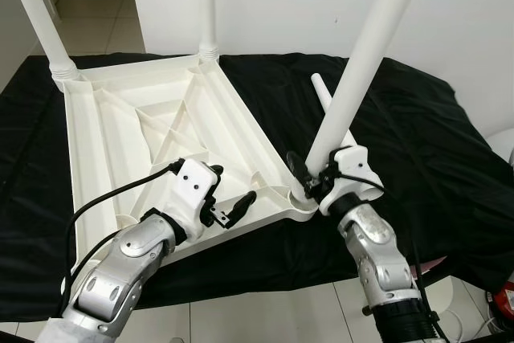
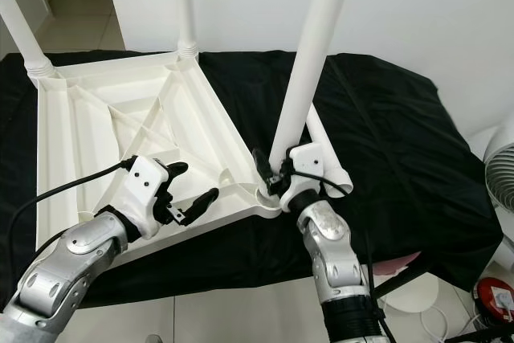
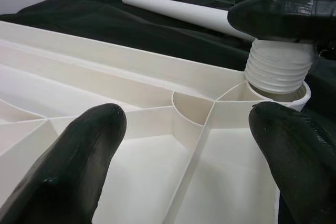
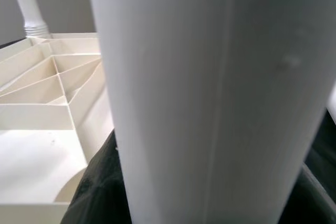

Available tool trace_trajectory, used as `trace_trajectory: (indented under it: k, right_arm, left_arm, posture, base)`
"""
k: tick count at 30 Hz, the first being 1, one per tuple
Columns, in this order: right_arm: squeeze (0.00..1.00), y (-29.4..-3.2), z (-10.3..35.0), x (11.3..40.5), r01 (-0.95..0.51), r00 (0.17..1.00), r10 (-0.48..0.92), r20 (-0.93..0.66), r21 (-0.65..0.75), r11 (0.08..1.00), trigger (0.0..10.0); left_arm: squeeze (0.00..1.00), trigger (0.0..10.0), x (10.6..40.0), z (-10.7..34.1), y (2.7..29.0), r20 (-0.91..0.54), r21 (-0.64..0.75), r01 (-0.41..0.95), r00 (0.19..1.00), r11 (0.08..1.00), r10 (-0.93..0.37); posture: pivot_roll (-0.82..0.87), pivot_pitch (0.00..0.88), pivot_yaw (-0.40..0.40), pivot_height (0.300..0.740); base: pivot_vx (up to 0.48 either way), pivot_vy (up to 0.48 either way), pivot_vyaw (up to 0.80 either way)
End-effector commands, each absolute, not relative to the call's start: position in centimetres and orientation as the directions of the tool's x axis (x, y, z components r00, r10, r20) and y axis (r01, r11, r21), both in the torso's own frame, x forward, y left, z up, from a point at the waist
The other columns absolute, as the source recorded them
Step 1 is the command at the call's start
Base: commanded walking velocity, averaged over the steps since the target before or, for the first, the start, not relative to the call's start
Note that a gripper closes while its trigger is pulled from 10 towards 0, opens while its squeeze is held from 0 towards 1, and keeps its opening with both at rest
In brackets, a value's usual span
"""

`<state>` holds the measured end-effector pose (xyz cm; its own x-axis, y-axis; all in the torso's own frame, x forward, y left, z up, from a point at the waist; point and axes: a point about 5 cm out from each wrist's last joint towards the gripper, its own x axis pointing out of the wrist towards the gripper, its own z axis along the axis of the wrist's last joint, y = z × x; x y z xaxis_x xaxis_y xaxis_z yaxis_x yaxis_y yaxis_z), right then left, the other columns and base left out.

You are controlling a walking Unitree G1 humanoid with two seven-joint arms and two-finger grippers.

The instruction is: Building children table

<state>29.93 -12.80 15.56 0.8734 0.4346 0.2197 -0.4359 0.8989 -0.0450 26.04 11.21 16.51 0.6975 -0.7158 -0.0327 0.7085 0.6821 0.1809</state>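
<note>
White room, black cloth over a low surface

A wrinkled black cloth [image 1: 418,142] covers the surface before a plain white wall [image 1: 450,14]; pale floor tiles [image 1: 265,315] show below, a tiled hallway floor [image 1: 96,14] beyond, and a white fan [image 2: 499,178] at the right

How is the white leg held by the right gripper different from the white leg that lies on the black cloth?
The held leg stands nearly upright, leaning a little; the loose leg lies flat on the black cloth.
The held leg's threaded end sits at the corner socket of the upturned tabletop; the loose leg is apart from it.
The right gripper clamps the held leg; nothing grips the loose leg.
Both are white, round plastic legs.
</note>
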Motion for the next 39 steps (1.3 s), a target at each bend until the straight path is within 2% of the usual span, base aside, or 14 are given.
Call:
trace_trajectory:
  k: [1,5,8,19,31,39]
  right_arm:
    - [0.00,-13.0,13.3,29.1,-0.455,0.879,0.455,0.141,-0.034,0.890,10.0]
    - [0.00,-12.9,12.1,28.7,-0.475,0.875,0.474,0.101,-0.020,0.880,10.0]
    - [0.00,-12.6,11.8,28.4,-0.515,0.851,0.517,0.095,-0.046,0.856,10.0]
    - [0.00,-12.6,11.1,27.9,-0.579,0.805,0.590,0.061,-0.133,0.804,10.0]
    - [0.00,-13.2,10.2,29.6,-0.547,0.837,0.546,-0.030,-0.067,0.835,10.0]
    - [0.00,-13.0,10.1,30.4,-0.508,0.860,0.509,-0.042,0.042,0.860,10.0]
  left_arm:
    - [0.00,10.0,25.0,16.6,10.8,-0.071,0.168,0.823,0.559,0.542,-0.826]
    - [0.00,10.0,24.9,16.4,10.4,-0.094,0.117,0.839,0.543,0.532,-0.835]
    - [0.00,10.0,24.4,15.9,9.5,-0.125,0.091,0.870,0.493,0.485,-0.861]
    - [0.00,10.0,24.2,15.8,9.3,-0.149,0.049,0.885,0.465,0.463,-0.873]
    - [0.00,10.0,24.2,16.2,9.2,-0.148,0.057,0.884,0.467,0.464,-0.872]
    - [0.00,10.0,24.2,16.5,9.2,-0.146,0.060,0.878,0.478,0.474,-0.866]
  posture:
    - [0.05,0.090,-0.080,0.740]
    - [0.04,0.094,-0.074,0.740]
    - [0.02,0.103,-0.060,0.740]
    - [0.01,0.110,-0.044,0.740]
    - [0.01,0.113,-0.041,0.740]
    - [0.02,0.114,-0.046,0.740]
  base:
    - [0.000,0.000,0.00]
    - [0.000,0.000,0.00]
    - [0.000,0.000,0.00]
    - [0.000,0.000,0.00]
    - [0.000,0.000,0.00]
    - [0.000,0.000,0.00]
